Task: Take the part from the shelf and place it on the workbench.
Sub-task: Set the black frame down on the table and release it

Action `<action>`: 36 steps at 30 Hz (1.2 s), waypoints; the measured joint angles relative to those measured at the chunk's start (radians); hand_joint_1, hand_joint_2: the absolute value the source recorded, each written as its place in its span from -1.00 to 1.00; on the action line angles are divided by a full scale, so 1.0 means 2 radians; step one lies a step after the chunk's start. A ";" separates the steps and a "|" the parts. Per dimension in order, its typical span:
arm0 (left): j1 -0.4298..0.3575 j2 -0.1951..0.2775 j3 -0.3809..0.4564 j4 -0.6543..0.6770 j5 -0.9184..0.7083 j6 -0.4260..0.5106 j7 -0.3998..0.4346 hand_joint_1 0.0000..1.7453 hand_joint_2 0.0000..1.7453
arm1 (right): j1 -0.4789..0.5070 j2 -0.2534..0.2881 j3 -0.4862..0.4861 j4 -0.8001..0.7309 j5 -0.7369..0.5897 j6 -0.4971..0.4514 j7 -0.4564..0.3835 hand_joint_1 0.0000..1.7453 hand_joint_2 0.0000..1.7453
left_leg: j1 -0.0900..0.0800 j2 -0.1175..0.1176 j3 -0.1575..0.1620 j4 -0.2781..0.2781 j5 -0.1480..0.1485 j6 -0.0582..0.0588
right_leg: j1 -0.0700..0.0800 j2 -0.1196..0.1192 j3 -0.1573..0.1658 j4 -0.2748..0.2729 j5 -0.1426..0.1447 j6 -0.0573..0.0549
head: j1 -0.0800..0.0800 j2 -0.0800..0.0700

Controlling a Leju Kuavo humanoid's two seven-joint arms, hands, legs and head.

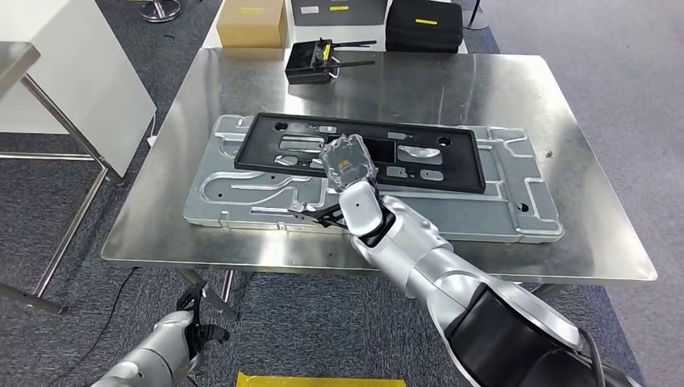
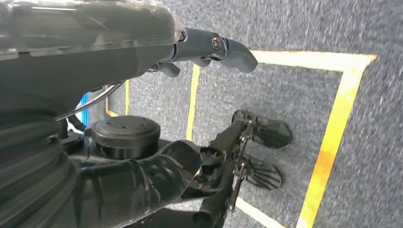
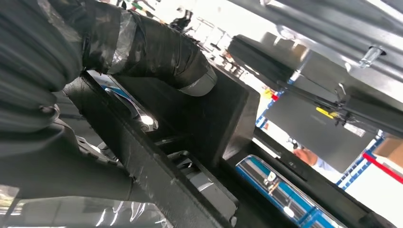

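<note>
From the head view, a long black frame-shaped part [image 1: 363, 151] is held above a large silver stamped metal plate [image 1: 516, 211], which rests on the steel workbench [image 1: 500, 89]. The right arm reaches in from below, and the right hand [image 1: 348, 164], wrapped in clear film, sits over the near long edge of the part about midway along it. At the far edge of the workbench stands a small black device [image 1: 310, 63] with antennas, and beyond the bench sit a cardboard box [image 1: 252, 22] and a black case [image 1: 424, 24]. The left hand [image 1: 198, 330] hangs low beside the bench, over the grey carpet. In the left wrist view, the left hand [image 2: 209, 50] shows its fingers [image 2: 235, 53] lightly curled with nothing in them, above carpet [image 2: 285, 90] marked with yellow tape lines [image 2: 332, 137]. In the right wrist view, the thick thumb [image 3: 166, 52] of the right hand lies pressed on a flat black face of the part [image 3: 223, 118], with darker fingers under the part's bar, so the hand holds the part
</note>
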 joint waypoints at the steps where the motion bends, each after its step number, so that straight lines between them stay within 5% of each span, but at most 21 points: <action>1: -0.001 0.000 0.000 0.000 0.000 0.000 0.000 -1.00 1.00 | -0.001 0.000 -0.001 0.001 -0.001 0.005 0.000 1.00 1.00 | 0.001 0.001 0.001 -0.002 0.001 0.003 | -0.001 0.000 -0.009 0.020 -0.012 0.003 | 0.000 0.000; 3: -0.001 0.000 0.000 0.000 0.000 -0.001 0.000 -1.00 1.00 | -0.002 -0.001 -0.003 0.005 -0.002 0.016 -0.002 1.00 1.00 | 0.001 0.001 0.001 -0.002 0.001 0.006 | -0.004 -0.001 -0.038 0.083 -0.041 0.006 | 0.001 0.000; 5: -0.001 0.000 0.000 0.000 0.000 -0.003 0.000 -1.00 1.00 | -0.002 -0.002 -0.003 0.009 -0.004 0.032 -0.006 1.00 1.00 | 0.001 0.001 0.001 -0.002 0.001 0.005 | -0.007 -0.001 -0.060 0.124 -0.050 0.009 | 0.001 0.000; 6: 0.000 0.000 0.000 0.000 0.000 -0.003 0.000 -1.00 1.00 | -0.002 -0.002 -0.004 0.010 -0.006 0.041 -0.009 1.00 1.00 | 0.001 0.000 0.001 -0.001 0.001 0.005 | -0.009 -0.002 -0.058 0.118 -0.041 0.010 | 0.001 0.000; 9: -0.001 0.000 0.002 0.000 0.000 -0.003 -0.002 -1.00 1.00 | -0.004 -0.001 -0.009 0.014 -0.012 0.069 -0.017 1.00 1.00 | 0.002 0.000 0.001 0.002 -0.002 0.000 | -0.011 -0.004 -0.014 0.026 0.003 0.010 | 0.001 0.000; 11: -0.001 0.000 0.003 0.000 0.000 -0.003 -0.004 -1.00 1.00 | -0.004 0.001 -0.013 0.016 -0.018 0.087 -0.024 1.00 1.00 | 0.000 -0.001 -0.001 0.003 -0.003 -0.006 | -0.009 -0.003 0.002 -0.007 0.010 0.007 | 0.000 0.000; 14: -0.001 0.001 0.004 0.000 0.000 -0.002 -0.007 -1.00 1.00 | -0.004 0.005 -0.020 0.020 -0.026 0.104 -0.033 1.00 1.00 | 0.001 0.000 -0.002 0.002 -0.004 -0.015 | -0.007 -0.002 0.003 -0.012 0.011 -0.002 | 0.000 0.000; 16: -0.001 0.002 0.005 0.000 0.000 0.001 -0.009 -1.00 1.00 | -0.004 0.008 -0.024 0.021 -0.029 0.108 -0.036 0.00 0.00 | 0.002 0.000 -0.013 0.028 -0.022 -0.018 | -0.009 -0.002 0.004 -0.015 0.013 -0.009 | 0.000 0.000; 18: -0.001 0.003 0.005 0.000 0.001 0.003 -0.010 -1.00 1.00 | -0.004 0.011 -0.028 0.022 -0.033 0.111 -0.039 -1.00 -1.00 | 0.002 0.000 -0.040 0.089 -0.052 -0.019 | -0.007 -0.002 0.005 -0.016 0.013 -0.013 | 0.000 0.000; 20: 0.001 0.003 0.006 0.000 0.001 0.003 -0.010 -1.00 0.00 | -0.004 0.013 -0.032 0.023 -0.037 0.113 -0.042 -1.00 -1.00 | 0.002 0.000 -0.065 0.139 -0.066 -0.019 | -0.005 -0.002 0.005 -0.015 0.012 -0.015 | 0.000 0.000; 21: 0.001 0.004 0.007 0.000 0.002 0.003 -0.010 -1.00 -0.50 | -0.004 0.013 -0.034 0.024 -0.039 0.113 -0.043 -1.00 -1.00 | 0.002 0.000 -0.067 0.140 -0.060 -0.018 | -0.004 -0.002 0.005 -0.014 0.012 -0.016 | 0.000 0.000; 22: 0.001 0.004 0.007 0.000 0.002 0.003 -0.010 -1.00 -1.00 | -0.004 0.014 -0.036 0.024 -0.040 0.113 -0.043 -1.00 -1.00 | 0.002 0.000 -0.059 0.122 -0.046 -0.017 | -0.003 -0.002 0.006 -0.013 0.011 -0.016 | 0.000 0.000; 24: 0.001 0.004 0.008 0.000 0.003 0.003 -0.009 -1.00 -1.00 | -0.005 0.015 -0.040 0.024 -0.042 0.113 -0.044 -1.00 -1.00 | 0.000 0.000 -0.027 0.056 -0.013 -0.012 | -0.002 -0.001 0.007 -0.011 0.009 -0.015 | 0.000 0.000; 26: 0.000 0.005 0.009 0.000 0.003 0.003 -0.009 -1.00 -1.00 | -0.006 0.017 -0.043 0.024 -0.044 0.114 -0.044 -1.00 -1.00 | -0.003 -0.001 -0.007 0.013 -0.001 -0.008 | -0.001 -0.001 0.005 -0.009 0.008 -0.012 | 0.000 0.000; 29: 0.001 0.005 0.011 0.000 0.005 0.002 -0.009 -1.00 -1.00 | -0.006 0.017 -0.047 0.025 -0.046 0.114 -0.045 -1.00 -1.00 | -0.003 -0.001 -0.003 0.003 -0.001 -0.004 | -0.001 -0.001 0.004 -0.010 0.009 -0.004 | 0.000 0.000; 31: 0.000 0.005 0.013 0.000 0.006 0.001 -0.009 -1.00 -1.00 | -0.008 0.017 -0.050 0.025 -0.047 0.114 -0.045 -1.00 -1.00 | 0.000 0.000 0.001 -0.003 0.002 0.002 | 0.000 -0.001 -0.002 0.007 -0.004 0.002 | 0.000 0.000; 34: 0.000 0.004 0.016 0.000 0.006 0.001 -0.009 -1.00 -1.00 | -0.008 0.017 -0.052 0.026 -0.047 0.114 -0.045 -1.00 -1.00 | 0.001 0.001 0.003 -0.005 0.003 0.006 | -0.004 -0.002 -0.044 0.096 -0.047 0.009 | 0.000 0.000; 36: 0.001 0.004 0.017 0.000 0.007 0.000 -0.009 -1.00 -1.00 | -0.007 0.017 -0.052 0.027 -0.047 0.114 -0.045 -1.00 -1.00 | 0.001 0.001 0.002 -0.004 0.003 0.006 | -0.007 -0.003 -0.058 0.125 -0.052 0.011 | 0.000 0.000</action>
